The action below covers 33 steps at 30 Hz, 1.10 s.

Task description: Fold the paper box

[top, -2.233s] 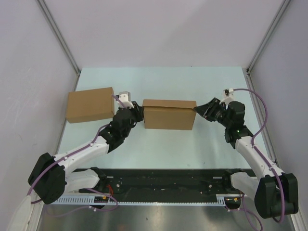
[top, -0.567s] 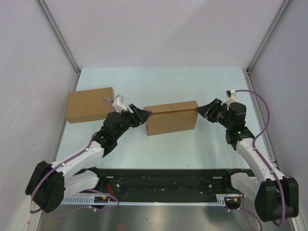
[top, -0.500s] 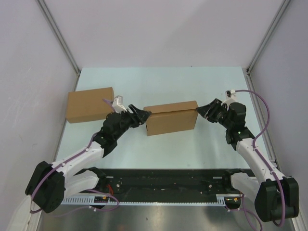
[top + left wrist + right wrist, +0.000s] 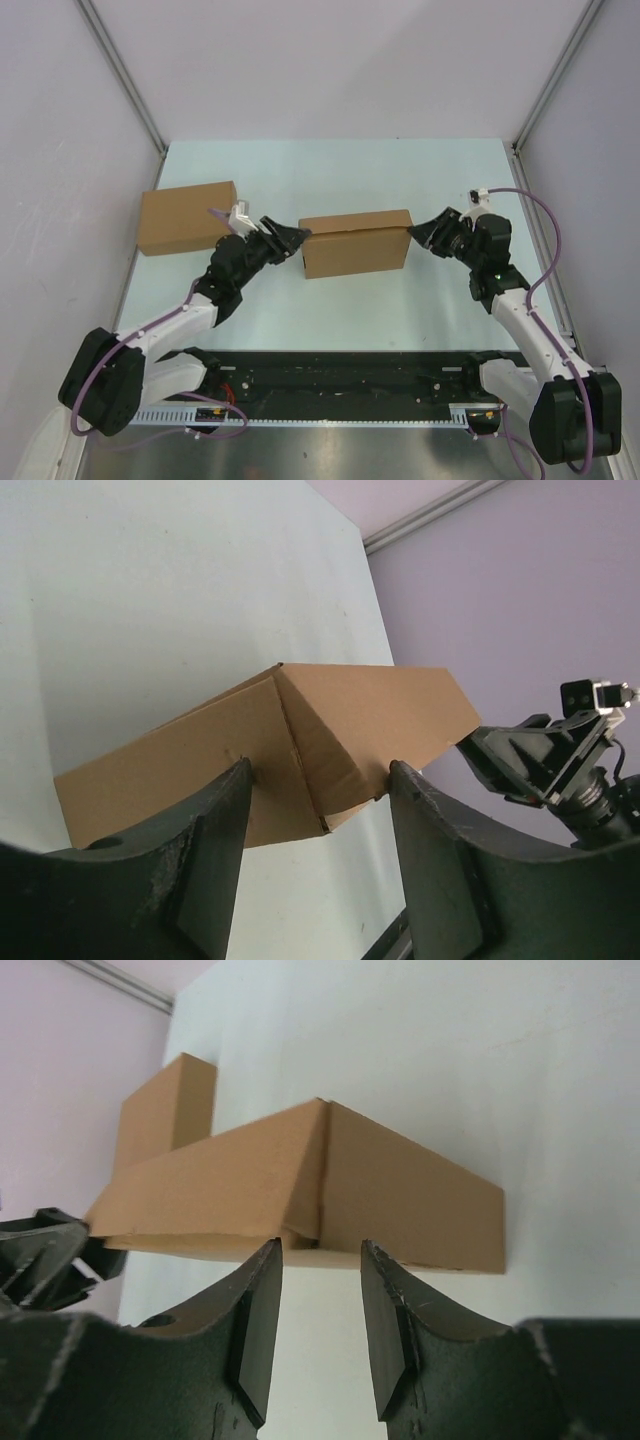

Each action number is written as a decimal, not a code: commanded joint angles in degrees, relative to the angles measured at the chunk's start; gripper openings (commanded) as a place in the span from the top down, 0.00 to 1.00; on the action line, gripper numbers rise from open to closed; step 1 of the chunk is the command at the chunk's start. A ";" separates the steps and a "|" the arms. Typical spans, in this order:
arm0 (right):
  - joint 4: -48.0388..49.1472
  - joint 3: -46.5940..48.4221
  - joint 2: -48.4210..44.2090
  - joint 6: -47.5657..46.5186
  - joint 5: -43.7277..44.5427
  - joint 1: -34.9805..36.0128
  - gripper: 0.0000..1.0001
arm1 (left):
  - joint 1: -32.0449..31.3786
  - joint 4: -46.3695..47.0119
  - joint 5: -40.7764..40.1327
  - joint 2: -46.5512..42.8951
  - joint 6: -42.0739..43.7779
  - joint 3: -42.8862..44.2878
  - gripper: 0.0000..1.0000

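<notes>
Near the middle of the pale desk [image 4: 340, 170] the paper box [image 4: 355, 245] is sitting as a nearly closed, shallow brown carton, its long side running left to right and its right end angled a little toward the back. Its top flap is standing slightly ajar, but whatever may be inside is staying hidden. The left tool [image 4: 300, 236] is pointing at the box's left end with its fingers [image 4: 215, 860] spread wide, straddling the upright corner edge there. The right tool [image 4: 413, 231] is meeting the opposite end. Its fingers [image 4: 255, 1330] are standing a narrow gap apart with their tips at the upper front edge by the corner, and whether they are nipping the cardboard I cannot tell. Compared with about two seconds ago, the box is lying slightly turned rather than square to the desk. The left tool, then tucked tight against the left end, is still at it, its fingers now opened wider. Over the last half second the box is keeping its place and the right tool is holding the same post. At the left rear a second, plain cardboard box [image 4: 188, 217] is resting closed, well apart from the first, with the left arm's wrist lying between the two. A purple cable [image 4: 545, 225] is looping off the right arm, and a black rail [image 4: 340, 375] is running along the near edge.
</notes>
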 commanded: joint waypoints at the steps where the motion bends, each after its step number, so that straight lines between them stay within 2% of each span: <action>1: -6.88 -1.33 -0.09 -2.60 3.61 -0.25 0.59 | 0.89 1.95 1.64 2.20 -1.27 -1.18 0.42; 6: -7.50 -1.33 -0.35 -2.95 3.96 -0.17 0.59 | 0.98 1.60 2.00 4.40 -1.09 -1.79 0.59; 11: -7.85 -1.33 -1.93 -3.04 4.05 -0.25 0.59 | 1.07 2.65 2.17 5.46 -0.83 -3.28 0.63; 13: -7.50 -1.15 -3.07 -2.26 4.22 -0.25 0.52 | 1.07 2.22 2.08 4.68 -0.31 -3.02 0.62; 15: -8.46 -0.19 -5.26 -1.99 6.58 -0.34 0.39 | 1.07 0.38 1.65 4.06 0.92 -2.15 0.62; 20: -12.07 4.81 -8.00 -1.29 10.64 -2.09 0.30 | 1.07 -3.14 0.50 1.69 3.38 -1.00 0.60; 25: -3.31 5.35 -2.48 3.80 0.03 -6.13 0.29 | 1.07 -4.55 -0.29 0.37 4.53 -1.00 0.57; 26: -1.02 5.18 -0.98 4.68 -4.78 -6.14 0.29 | 1.07 -5.08 -0.46 0.36 4.97 -0.83 0.57; 29: 6.19 5.18 3.51 7.68 -10.78 -5.71 0.30 | 1.07 -5.43 -0.64 0.01 5.41 -0.83 0.56; 33: 10.24 5.18 7.73 8.56 -14.66 -5.00 0.31 | 1.07 -5.43 -0.29 0.80 5.58 -0.47 0.56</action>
